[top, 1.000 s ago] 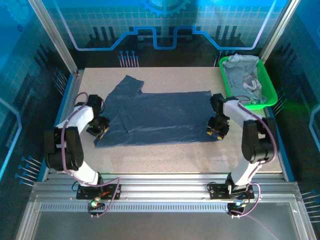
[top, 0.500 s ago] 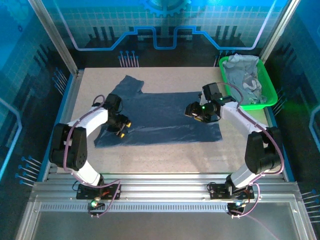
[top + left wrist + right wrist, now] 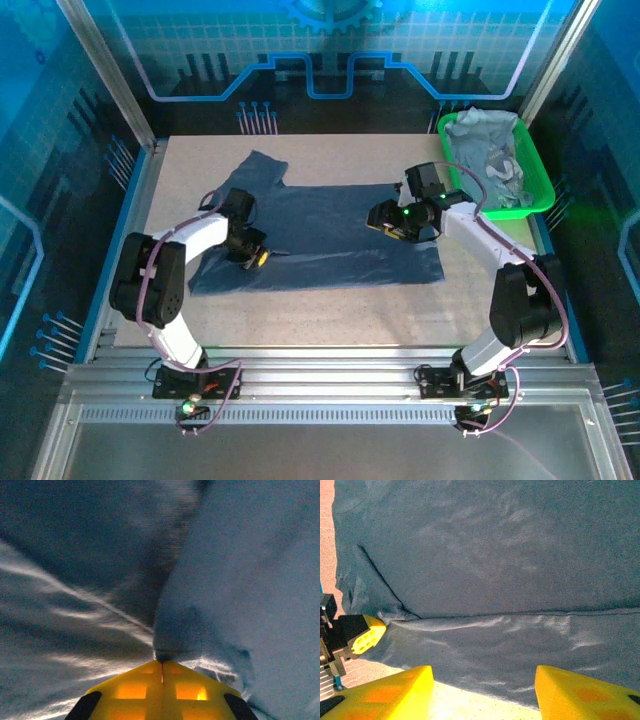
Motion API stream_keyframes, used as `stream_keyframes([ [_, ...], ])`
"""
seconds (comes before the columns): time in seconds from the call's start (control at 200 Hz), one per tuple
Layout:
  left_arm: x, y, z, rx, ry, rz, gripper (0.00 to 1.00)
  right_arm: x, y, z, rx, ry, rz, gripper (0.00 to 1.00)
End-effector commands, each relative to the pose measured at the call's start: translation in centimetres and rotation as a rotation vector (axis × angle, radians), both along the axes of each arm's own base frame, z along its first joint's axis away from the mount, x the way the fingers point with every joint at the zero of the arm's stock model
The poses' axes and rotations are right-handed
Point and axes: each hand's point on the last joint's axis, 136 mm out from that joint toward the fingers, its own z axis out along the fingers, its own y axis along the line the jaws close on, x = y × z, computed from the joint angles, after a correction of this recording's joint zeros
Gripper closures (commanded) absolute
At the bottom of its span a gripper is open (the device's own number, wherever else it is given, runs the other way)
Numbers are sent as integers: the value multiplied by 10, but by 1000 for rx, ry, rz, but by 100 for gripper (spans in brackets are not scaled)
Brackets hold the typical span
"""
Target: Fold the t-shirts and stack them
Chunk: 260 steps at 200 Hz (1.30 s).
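The dark slate-blue t-shirt (image 3: 320,225) lies spread across the table's middle, with one sleeve pointing to the back left. My left gripper (image 3: 258,256) rests low on the shirt's left part. In the left wrist view its yellow fingers (image 3: 135,690) are shut, and a bunched fold of the shirt (image 3: 200,630) is pinched at the tips of the left gripper (image 3: 162,661). My right gripper (image 3: 380,218) hovers over the shirt's right half. It stands open (image 3: 482,676) with wide-set fingers, nothing between them, above the shirt's hem (image 3: 495,645). Paler grey-blue t-shirts (image 3: 485,150) lie crumpled in the tray.
The bright green tray (image 3: 540,196) sits at the table's back right corner. Bare speckled tabletop (image 3: 330,315) runs in front of the shirt. Metal frame posts and blue panels wall in the table. The left gripper's yellow fingertip (image 3: 366,636) shows in the right wrist view.
Both grippers have left the shirt's front corners and moved inward over the cloth. In the last half second the left gripper slid slightly right, while the right one barely moved.
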Motion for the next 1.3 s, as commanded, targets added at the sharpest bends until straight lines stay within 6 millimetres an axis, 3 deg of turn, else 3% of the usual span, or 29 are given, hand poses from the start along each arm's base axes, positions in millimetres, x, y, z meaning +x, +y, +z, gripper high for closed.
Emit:
stream_keyframes([
  [0.0, 12, -6, 8, 17, -19, -41, 100, 2, 2, 8, 6, -5, 10, 43],
  [0.215, 32, -18, 19, 77, -29, -166, 100, 6, -2, 8, -1, 4, -2, 43],
  [0.56, 72, -49, 13, 158, -14, -420, 100, 7, -5, 4, -6, 41, -11, 44],
  [0.73, 77, -61, 5, 206, 27, -553, 100, 5, -6, -1, -3, 67, -16, 44],
  [0.855, 80, -59, 0, 246, 33, -598, 100, 4, -5, -2, 4, 77, -12, 44],
  [1.01, 93, -66, 11, 248, -37, -638, 100, 4, -5, -4, 0, 84, -10, 44],
  [1.296, 98, -71, 22, 282, -60, -708, 100, 8, -3, -4, -3, 89, -7, 44],
])
